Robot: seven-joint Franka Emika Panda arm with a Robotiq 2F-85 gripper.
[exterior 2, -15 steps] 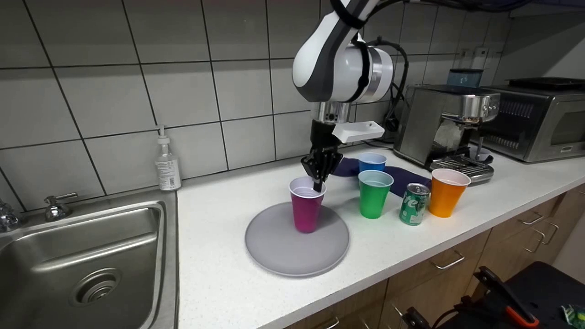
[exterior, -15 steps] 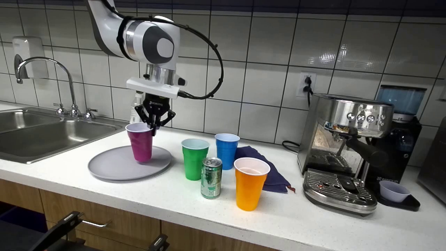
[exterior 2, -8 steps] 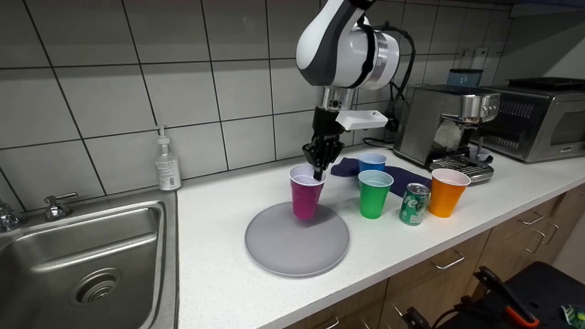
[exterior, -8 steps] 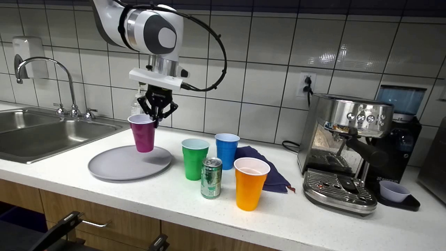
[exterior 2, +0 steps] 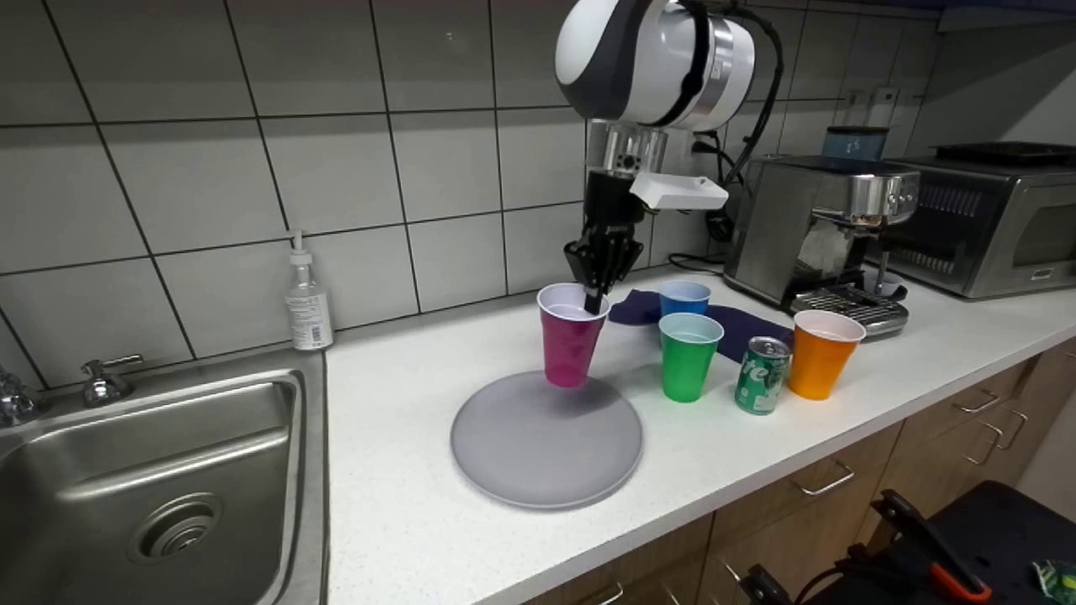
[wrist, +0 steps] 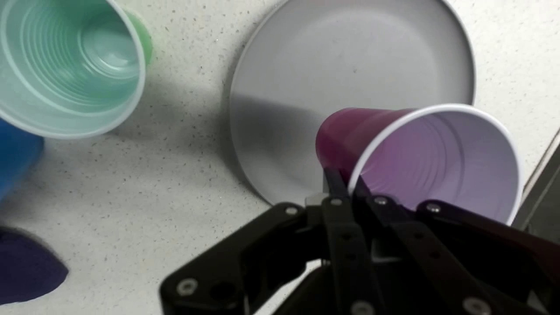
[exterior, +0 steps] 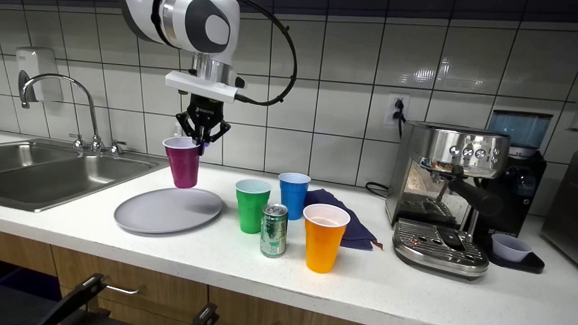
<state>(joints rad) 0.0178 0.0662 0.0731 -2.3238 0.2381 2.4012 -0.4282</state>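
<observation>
My gripper (wrist: 348, 183) is shut on the rim and side wall of a magenta cup (wrist: 345, 131), white-lined inside. One finger is inside the cup and the other outside it. In both exterior views the cup (exterior: 183, 164) hangs upright above a flat grey plate (exterior 2: 521, 454), clear of its surface. A shadow falls across the plate in the wrist view. Nearest to the plate stands a green cup (exterior: 253, 207), with a blue cup (exterior: 294, 196) behind it. An orange cup (exterior: 325, 239) and a small green can (exterior: 273, 232) stand farther off.
A dark blue cloth (exterior: 347, 221) lies behind the cups. An espresso machine (exterior: 442, 194) and a microwave (exterior 2: 983, 227) occupy one end of the counter. At the opposite end is a steel sink (exterior 2: 168, 470) with a soap bottle (exterior 2: 308, 307) by the wall.
The gripper has risen with the magenta cup. One second ago the cup was low at the plate; now a gap shows beneath it. The other objects have not moved.
</observation>
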